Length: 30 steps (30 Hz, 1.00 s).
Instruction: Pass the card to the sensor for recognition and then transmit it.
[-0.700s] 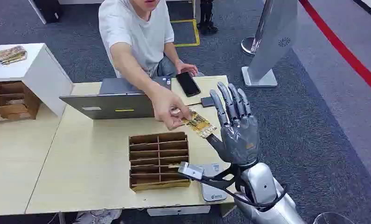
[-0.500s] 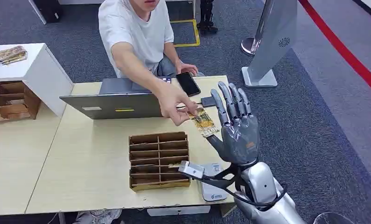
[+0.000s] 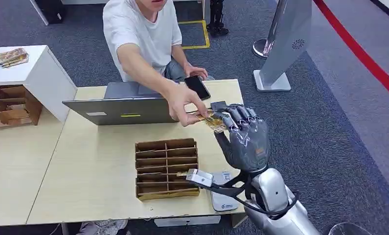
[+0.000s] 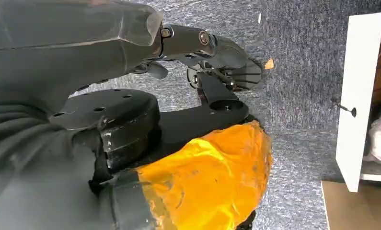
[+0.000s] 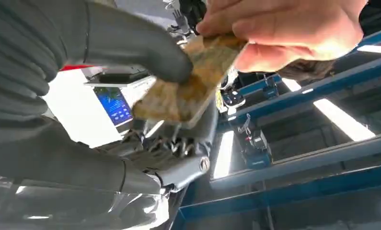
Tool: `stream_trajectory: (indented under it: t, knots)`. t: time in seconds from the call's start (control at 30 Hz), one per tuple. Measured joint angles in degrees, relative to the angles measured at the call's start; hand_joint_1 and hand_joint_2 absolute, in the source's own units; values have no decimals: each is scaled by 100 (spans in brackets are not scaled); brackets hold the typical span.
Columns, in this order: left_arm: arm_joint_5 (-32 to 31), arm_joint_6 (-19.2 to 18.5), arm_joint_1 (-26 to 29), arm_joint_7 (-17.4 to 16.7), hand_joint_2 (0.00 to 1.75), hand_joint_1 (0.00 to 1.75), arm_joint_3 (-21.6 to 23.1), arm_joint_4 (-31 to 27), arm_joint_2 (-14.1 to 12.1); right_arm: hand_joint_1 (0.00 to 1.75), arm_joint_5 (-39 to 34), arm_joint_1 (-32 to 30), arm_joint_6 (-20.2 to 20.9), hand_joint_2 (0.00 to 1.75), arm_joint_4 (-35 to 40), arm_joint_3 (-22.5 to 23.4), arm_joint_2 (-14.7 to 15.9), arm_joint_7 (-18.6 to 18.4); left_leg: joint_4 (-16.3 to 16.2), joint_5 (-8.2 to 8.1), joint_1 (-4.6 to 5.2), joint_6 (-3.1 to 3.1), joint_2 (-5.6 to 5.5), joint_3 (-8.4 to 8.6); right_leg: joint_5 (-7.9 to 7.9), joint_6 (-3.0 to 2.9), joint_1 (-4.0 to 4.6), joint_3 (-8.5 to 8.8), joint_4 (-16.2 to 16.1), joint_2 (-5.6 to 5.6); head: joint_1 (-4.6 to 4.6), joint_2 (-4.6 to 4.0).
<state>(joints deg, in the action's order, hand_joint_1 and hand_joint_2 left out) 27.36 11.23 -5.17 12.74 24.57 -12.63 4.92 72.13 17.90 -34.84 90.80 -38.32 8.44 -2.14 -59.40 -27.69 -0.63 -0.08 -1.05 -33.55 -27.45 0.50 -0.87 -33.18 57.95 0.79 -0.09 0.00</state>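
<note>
1. Head view: the right hand (image 3: pixel 243 137), raised beyond the cardboard organizer (image 3: pixel 167 168), has its fingers curled onto the yellow card (image 3: pixel 211 121).
2. A person's hand (image 3: pixel 185 105) also pinches the card.
3. The organizer's slots look empty except for a card in one of them.

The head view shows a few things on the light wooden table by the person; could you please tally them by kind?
Laptop: 1
Phone: 1
Cardboard divider tray: 1
Card reader: 1
Card, held above the table between the person's hand and the right hand: 1
Small black box: 1
Total: 6
</note>
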Motion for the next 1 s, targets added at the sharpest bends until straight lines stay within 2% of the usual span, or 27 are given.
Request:
stream_trajectory:
  t: [0.4, 0.6, 0.67, 0.77, 0.9, 0.97, 1.0]
  knots:
    - [-13, 2, 0, -2, 0, 0, 0, 0, 2, 175, -274, 20, 59, 175, -2, -48, 0, 123, 0, 0, 0, 0, 0, 1, 0, 0, 0, 0, 0, 0, 0, 0]
    - [7, 33, 3, 26, 0, 0, -9, 0, 2, 175, -1649, 22, 411, 175, 87, -92, 2, 590, 0, 0, 0, 0, 0, 0, 0, 0, 0, 0, 0, 0, 0, 0]
    - [44, 59, 5, 61, 0, 0, -15, 0, 4, 175, -2354, 24, 792, 175, 155, -103, 22, 783, 0, 0, 0, 0, 0, 0, 0, 0, 0, 0, 0, 0, 2, 0]
    - [70, 74, 8, 118, 0, 0, -50, 0, 7, 175, -3997, 13, 1765, 175, 278, -105, 90, 1104, 0, 0, 0, 0, 0, 0, 0, 0, 0, -1, 0, 0, 0, 0]
    - [85, 76, 11, 129, 0, 0, -66, 0, 7, 175, -4435, -3, 2011, 175, 361, -94, 160, 1224, 0, 0, 0, 0, 0, 0, 0, 0, 0, 0, 0, 0, 2, 0]
    - [76, 85, 7, 131, 0, 0, -85, 0, 9, 175, -5303, -17, 2627, 175, 371, -76, 192, 1327, 0, 0, 0, 0, 1, 2, 0, 0, 0, -1, 0, 1, 2, 0]
    - [46, 96, 5, 131, 0, 0, -96, 0, 9, 175, -6069, -40, 3178, 175, 371, -46, 230, 1423, -1, 0, 0, 0, -1, 2, 0, 0, 0, -2, -1, 0, -2, 0]
